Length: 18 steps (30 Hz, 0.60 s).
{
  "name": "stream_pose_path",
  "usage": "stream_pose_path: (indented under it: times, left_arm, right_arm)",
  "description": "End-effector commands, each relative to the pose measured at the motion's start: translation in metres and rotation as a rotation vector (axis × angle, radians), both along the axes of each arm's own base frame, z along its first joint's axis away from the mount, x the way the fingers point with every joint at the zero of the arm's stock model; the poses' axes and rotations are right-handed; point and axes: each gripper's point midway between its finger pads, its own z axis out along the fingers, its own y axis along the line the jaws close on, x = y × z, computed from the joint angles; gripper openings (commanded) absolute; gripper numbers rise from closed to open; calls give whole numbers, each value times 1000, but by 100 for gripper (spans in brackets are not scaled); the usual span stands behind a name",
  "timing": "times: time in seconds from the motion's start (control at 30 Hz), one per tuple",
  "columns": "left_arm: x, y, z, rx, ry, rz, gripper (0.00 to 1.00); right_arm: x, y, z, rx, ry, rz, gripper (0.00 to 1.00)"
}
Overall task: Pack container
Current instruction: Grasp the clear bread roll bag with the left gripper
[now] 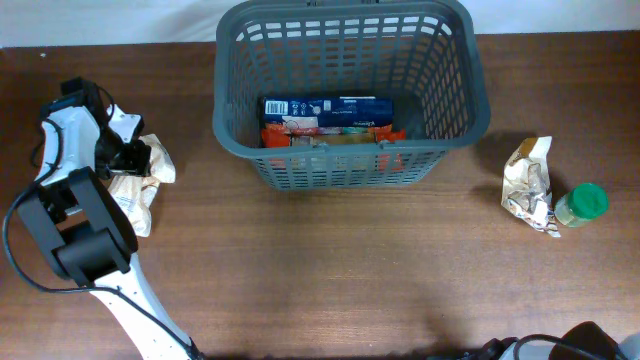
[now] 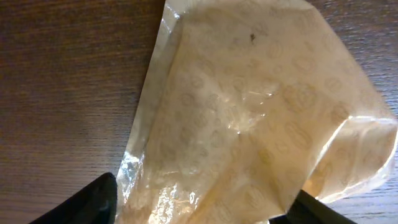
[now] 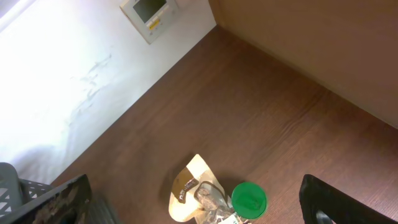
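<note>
**Left arm over a bag, basket partly packed**

Dark wood tabletop (image 1: 320, 270), white wall behind it with a small wall panel (image 3: 149, 11) in the right wrist view.

- Container (image 1: 340, 172): grey lattice basket, far centre of the tabletop, upright. Already inside: a blue box (image 1: 327, 108) lying flat and some orange-red packets (image 1: 330, 136) against the near wall.
- Left end effector (image 2: 205, 208): at the far left edge of the tabletop, well apart from the container, directly over a crinkled tan bag (image 2: 249, 112). Fingers (image 2: 93, 202) are spread with the bag between them. Reads as released, not clamped; can't tell whether the pads touch the film. Bag lies on the wood.
- Right end effector (image 3: 193, 190): fingers wide apart, nothing between them, released. Overhead view shows only a bit of that arm, at the bottom right corner.
- Right of the container, well apart from it: a crumpled pouch (image 1: 528, 180) and a green-lidded jar (image 1: 582, 203) just beside each other, both on the tabletop. Jar is upright. Can't tell whether the two touch.
</note>
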Motion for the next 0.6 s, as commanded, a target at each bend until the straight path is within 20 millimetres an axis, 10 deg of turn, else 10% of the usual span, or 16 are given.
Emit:
stream_pose_path:
  times: [0.0, 0.4, 0.43, 0.5, 0.57]
  left_arm:
    - [-16, 7, -27, 24, 97, -13, 66]
    - [-27, -14, -65, -113, 158, -8, 61]
    - [-27, -14, -66, -115, 162, -8, 54]
    - [-27, -15, -67, -115, 164, -8, 4]
    - [-28, -15, -66, -116, 166, -8, 2]
  right_arm:
    - [-1, -2, 1, -9, 4, -7, 99]
    - [-1, -2, 1, -9, 4, -7, 99]
    - [-1, -2, 1, -9, 4, -7, 99]
    - [-1, -2, 0, -9, 5, -7, 99]
    - [-1, -2, 1, -9, 4, -7, 99]
